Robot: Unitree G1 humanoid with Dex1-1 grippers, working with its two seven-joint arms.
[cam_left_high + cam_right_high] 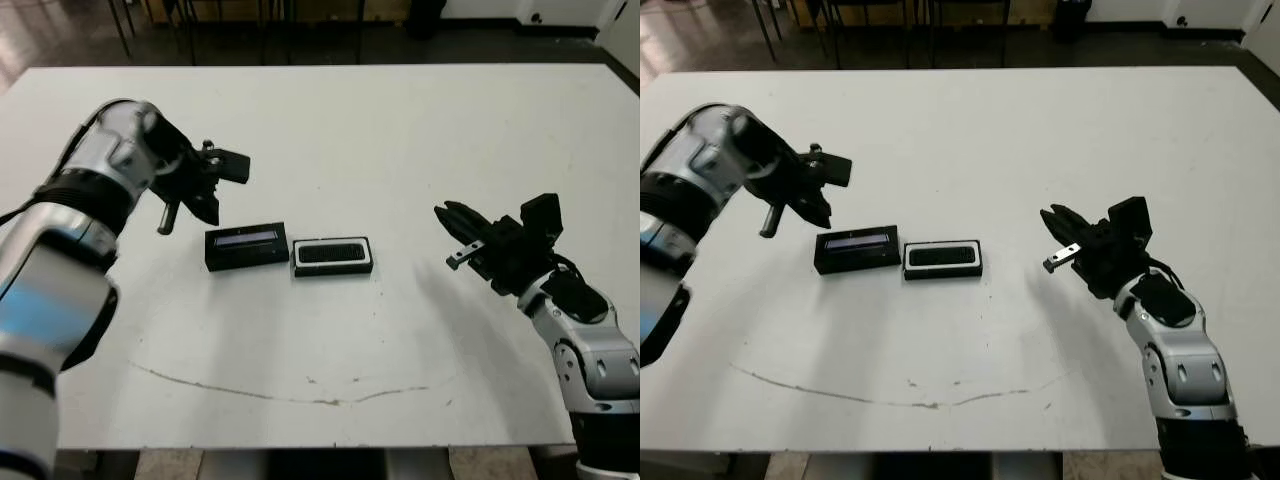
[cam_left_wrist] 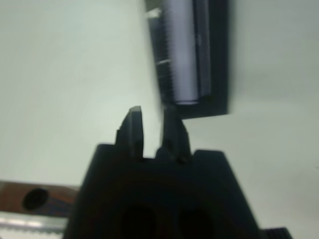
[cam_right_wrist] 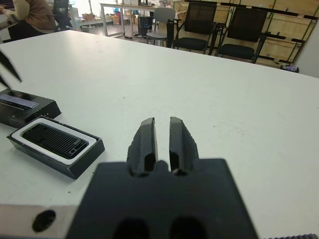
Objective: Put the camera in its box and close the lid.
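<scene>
Currently I see the box sitting near the middle of the white table, with the camera lying flat inside it, framed by the white lining. In the right wrist view the camera's face shows a ribbed dark surface filling most of the tray. The lid lies flat on the table just beside the box on the robot's left, long sides parallel, pale strip facing up. The two look to be touching or nearly so; I cannot tell which. The box is uncovered.

My left gripper hangs above the table just behind and to the left of the lid, not touching it. In the left wrist view its two fingers stand close, with only a narrow slit between them and nothing held; the lid appears blurred past the tips.

My right gripper is off to the robot's right, well apart from the box, pointing past it. Its fingers are drawn together, a thin gap left, empty.

A faint brownish line curves across the near part of the table. Chairs and a seated person show beyond the far edge.
</scene>
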